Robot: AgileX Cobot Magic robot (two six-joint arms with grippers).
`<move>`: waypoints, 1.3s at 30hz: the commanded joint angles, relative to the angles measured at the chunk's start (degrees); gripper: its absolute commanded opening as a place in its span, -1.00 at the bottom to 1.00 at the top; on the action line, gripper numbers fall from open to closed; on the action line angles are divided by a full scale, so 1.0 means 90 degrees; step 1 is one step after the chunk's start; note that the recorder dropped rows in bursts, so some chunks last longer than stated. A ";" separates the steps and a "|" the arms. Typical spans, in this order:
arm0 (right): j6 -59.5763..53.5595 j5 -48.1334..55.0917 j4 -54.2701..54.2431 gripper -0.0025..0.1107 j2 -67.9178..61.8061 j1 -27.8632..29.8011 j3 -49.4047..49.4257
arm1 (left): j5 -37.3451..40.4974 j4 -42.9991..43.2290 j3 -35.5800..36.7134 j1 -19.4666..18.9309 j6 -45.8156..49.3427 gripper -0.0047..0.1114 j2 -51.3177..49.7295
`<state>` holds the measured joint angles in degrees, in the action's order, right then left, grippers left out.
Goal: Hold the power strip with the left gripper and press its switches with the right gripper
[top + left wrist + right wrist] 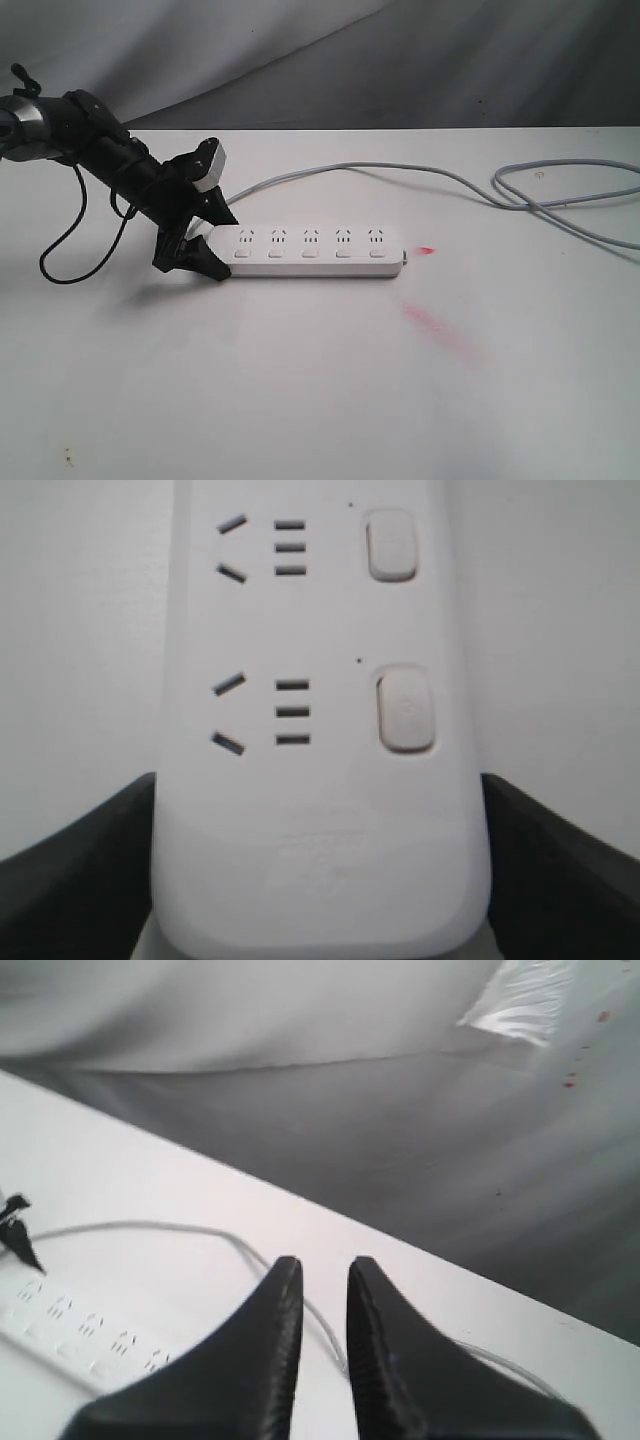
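White counter point(300, 400) against a grey backdrop; on it the power strip point(315, 255) lies flat, a little left of centre in my exterior view. Its five switches point(310, 252) sit in a row along the near edge. My left tool point(228, 250) is clamped across the strip's left rounded end, with fingers point(80, 870) pressed to both long sides. The grey cord point(400, 170) curves away to the right. My right tool point(322, 1280) hangs well apart from the strip, a slim gap between its fingers, gripping nothing.
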<state>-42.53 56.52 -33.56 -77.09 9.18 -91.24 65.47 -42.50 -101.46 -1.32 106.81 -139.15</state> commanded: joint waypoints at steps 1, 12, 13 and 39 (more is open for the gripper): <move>-0.1098 0.0578 -0.0307 -0.68 -0.0545 -0.0014 -0.0059 | 0.0077 -0.0006 -0.0015 0.0019 -0.0041 -0.48 -0.0004; -0.1196 0.0985 -0.0800 -0.68 -0.2109 -0.0013 -0.0059 | 0.0077 -0.0006 -0.0015 0.0019 -0.0041 -0.48 -0.0004; -0.1432 0.0985 -0.0938 -0.68 -0.2256 -0.0013 -0.0059 | 0.0077 -0.0006 -0.0015 0.0019 -0.0041 -0.48 -0.0004; -0.4563 0.0728 -0.2500 -0.08 -0.4152 -0.2209 -0.0059 | 0.0077 -0.0006 -0.0015 0.0019 -0.0041 -0.48 -0.0004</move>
<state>-84.82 65.11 -57.04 -113.76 -8.29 -91.48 65.47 -42.50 -101.46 -1.32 106.81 -139.15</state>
